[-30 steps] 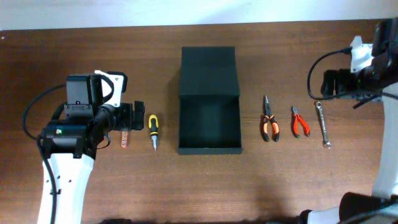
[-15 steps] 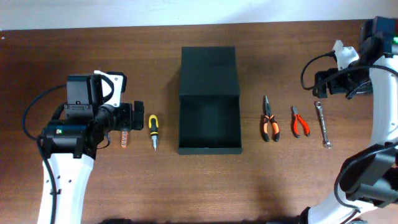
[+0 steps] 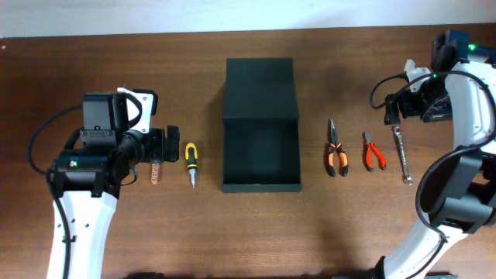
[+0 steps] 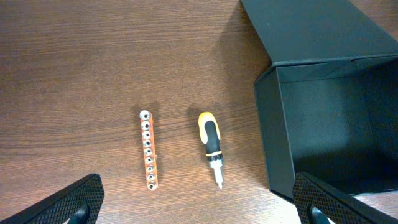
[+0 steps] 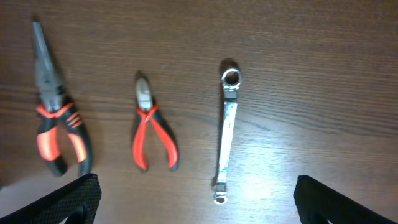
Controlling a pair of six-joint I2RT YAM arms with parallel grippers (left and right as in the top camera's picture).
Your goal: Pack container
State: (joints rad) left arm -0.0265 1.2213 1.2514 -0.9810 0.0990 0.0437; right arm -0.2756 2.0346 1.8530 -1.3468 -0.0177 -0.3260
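Container: the dark green-black matte square box (image 3: 261, 159) stands mid-counter, open, its hinged flap lid (image 3: 260, 85) laid back toward the far edge. The part of its inside that I can see is bare.
Left of it: a yellow-and-black stubby screwdriver (image 4: 211, 146) and an orange strip of bits (image 4: 149, 149) lie side by side, apart, near the box's left wall.
Right of it: orange-and-black long-nose pliers (image 5: 56, 118), red-handled cutters (image 5: 151, 134) and a silver ring wrench (image 5: 226, 130) lie in a row, none touching.
My left tool (image 4: 199, 199): spread wide and empty, above the screwdriver and the bit strip.
My right tool (image 5: 196, 199): spread wide and empty, above the row of three.
Counter: brown wood (image 3: 232, 232).
Progress: I judge that nothing is packed yet.
Risks: the wrench and the bit strip lie flat, so my fingers may scrape the wood and slide off them. The pliers' handles could swing open when lifted. A low carry could knock the box wall and shove the box.
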